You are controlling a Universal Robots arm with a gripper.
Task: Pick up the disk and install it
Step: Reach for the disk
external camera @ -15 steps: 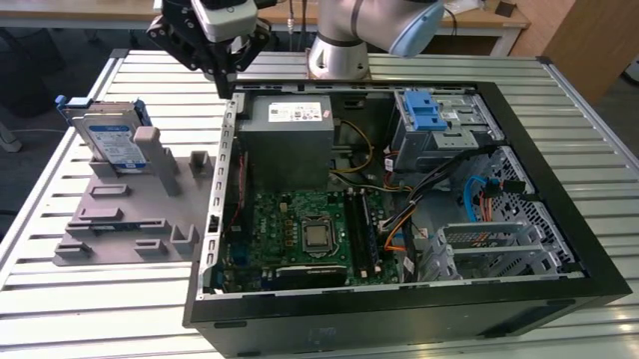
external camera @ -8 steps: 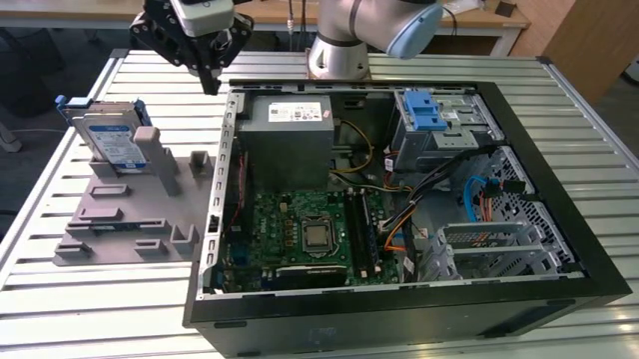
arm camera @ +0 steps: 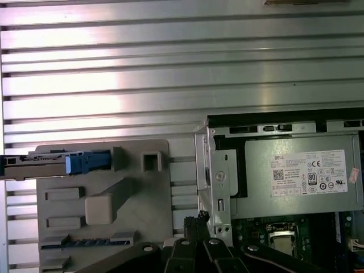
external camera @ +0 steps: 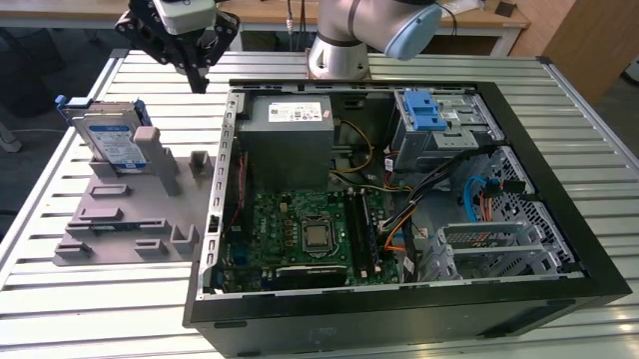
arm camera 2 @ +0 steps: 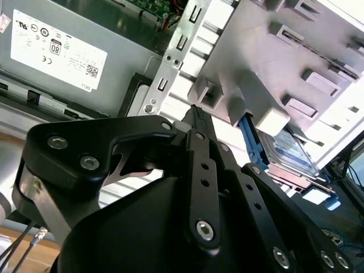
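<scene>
The disk point(external camera: 108, 140), a silver drive with a blue-and-white label in a blue bracket, stands on edge in a grey holder point(external camera: 120, 217) on the exterior view's left. The second wrist view shows the disk point(arm camera 2: 291, 154) behind the holder's posts. In the first wrist view the disk point(arm camera: 40, 165) is edge-on. My gripper point(external camera: 200, 81) hangs above the table between the holder and the open computer case point(external camera: 399, 187), up and to the right of the disk. Its black fingers point(arm camera 2: 197, 116) meet at a point, shut with nothing between them, and the gripper point(arm camera: 201, 216) tip lies near the case's corner.
Inside the case are a grey power supply box point(external camera: 289, 142), a motherboard point(external camera: 304, 232) and a grey metal drive cage with a blue latch point(external camera: 429, 114) at the far right. The slatted metal table point(external camera: 100, 299) extends around both. The arm's base point(external camera: 337, 52) stands behind the case.
</scene>
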